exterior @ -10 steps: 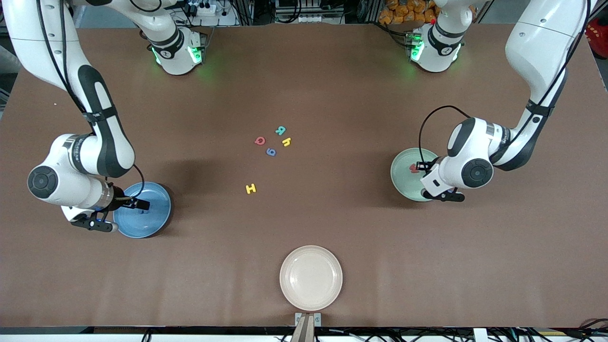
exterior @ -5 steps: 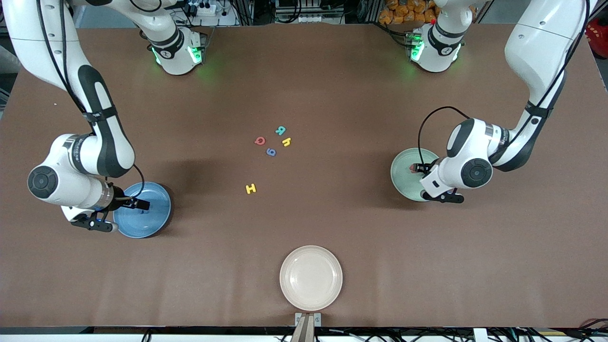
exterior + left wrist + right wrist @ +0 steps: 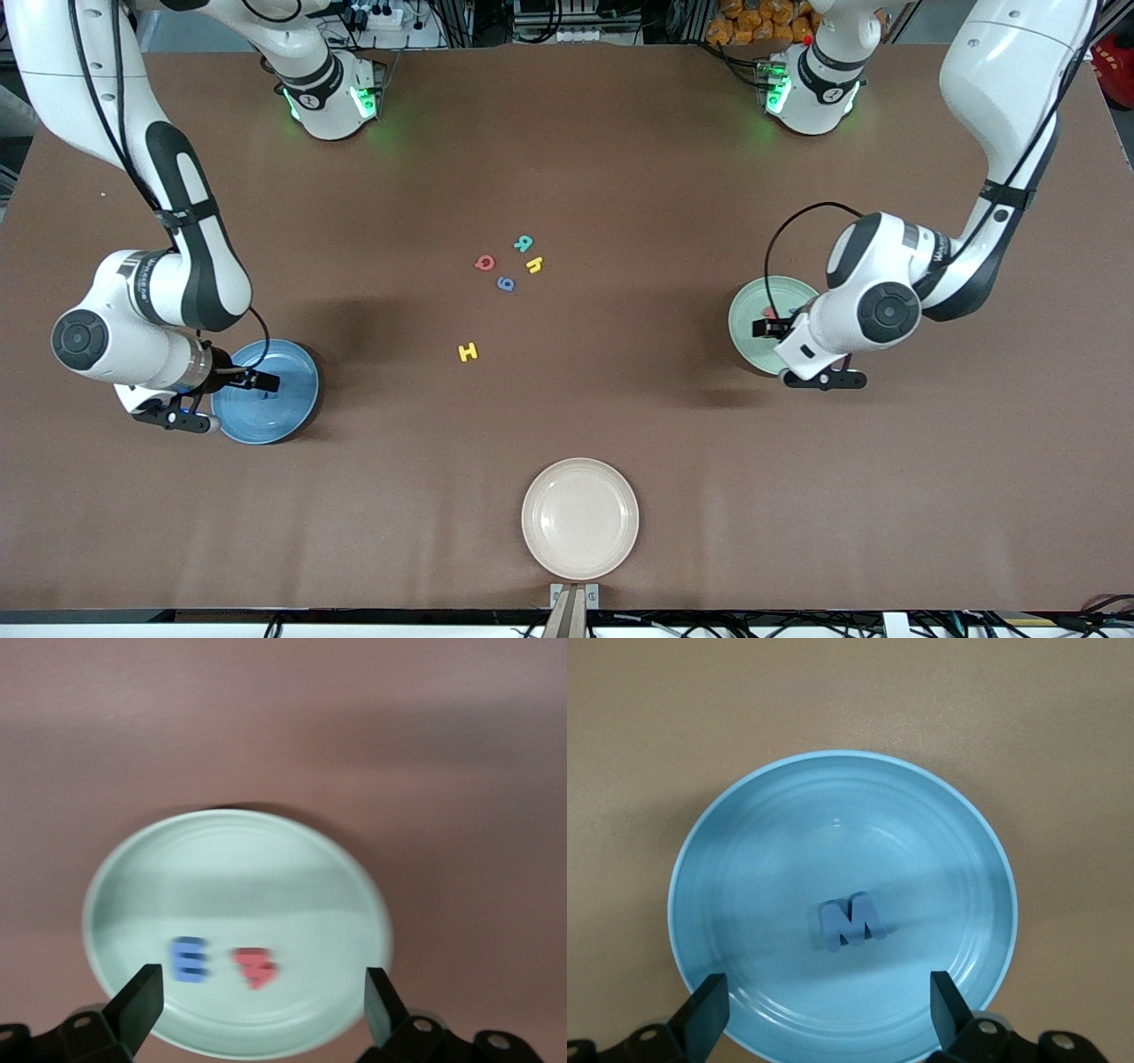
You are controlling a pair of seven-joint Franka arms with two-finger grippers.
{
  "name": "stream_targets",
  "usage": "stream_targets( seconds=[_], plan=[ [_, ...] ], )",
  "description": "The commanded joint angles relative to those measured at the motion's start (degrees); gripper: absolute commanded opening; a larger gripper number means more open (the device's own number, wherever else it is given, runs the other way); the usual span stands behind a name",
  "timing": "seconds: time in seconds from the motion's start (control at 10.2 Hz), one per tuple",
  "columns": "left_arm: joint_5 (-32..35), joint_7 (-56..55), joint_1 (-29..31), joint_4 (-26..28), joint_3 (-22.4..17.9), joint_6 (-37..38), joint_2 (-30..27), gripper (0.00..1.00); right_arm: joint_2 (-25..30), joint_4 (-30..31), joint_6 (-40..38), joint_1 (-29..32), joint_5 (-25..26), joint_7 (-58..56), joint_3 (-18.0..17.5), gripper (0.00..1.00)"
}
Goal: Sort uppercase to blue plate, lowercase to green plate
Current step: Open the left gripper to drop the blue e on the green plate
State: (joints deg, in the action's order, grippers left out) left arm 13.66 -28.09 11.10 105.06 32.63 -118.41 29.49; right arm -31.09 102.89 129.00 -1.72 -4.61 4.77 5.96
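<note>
Still, we judge the letters v. light, soft foam, thin & flat on the desk (image 3: 620, 159) — best pinched across a stroke from above.

Five left mid-desk: teal R (image 3: 524, 243), yellow h (image 3: 533, 264), red Q (image 3: 485, 262) & blue g (image 3: 505, 283) in a tight cluster, so neighbours may crowd the fingers. Yellow H (image 3: 468, 352) lies apart, nearer the camera.

Left end effector (image 3: 261, 1001) hangs over the green plate (image 3: 159, 868), wide open, empty; blue m (image 3: 189, 958) & red w (image 3: 256, 966) lie in it.

Right end effector (image 3: 824, 1005) waits over the blue plate (image 3: 744, 833), open, empty, above the blue M (image 3: 852, 920).

Cream plate (image 3: 580, 518) sits near the camera edge, out of the way.
</note>
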Motion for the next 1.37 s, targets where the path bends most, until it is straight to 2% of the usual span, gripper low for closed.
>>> stream_targets(
  seconds=[0.0,0.1,0.29,1.27],
  plan=[
    [-1.0,-9.48,-3.09,-3.96,2.25,0.46,-0.66,1.0,0.24,-0.05,-0.5,0.05,0.3,0.51,-0.25,1.0],
    [-0.91,-12.74,-3.27,-6.24,3.66,0.11,-0.14,1.0,0.24,-0.05,-0.5,0.14,0.3,0.51,-0.25,1.0],
    [-5.19,-14.79,-5.9,-10.3,3.85,-0.07,1.01,1.0,0.24,-0.05,-0.5,0.05,0.3,0.42,-0.25,1.0],
    [-5.84,-14.97,-7.23,-10.49,3.76,-0.33,2.32,1.0,0.24,-0.58,-0.42,-0.73,0.04,1.55,-0.25,1.0]
  ],
)
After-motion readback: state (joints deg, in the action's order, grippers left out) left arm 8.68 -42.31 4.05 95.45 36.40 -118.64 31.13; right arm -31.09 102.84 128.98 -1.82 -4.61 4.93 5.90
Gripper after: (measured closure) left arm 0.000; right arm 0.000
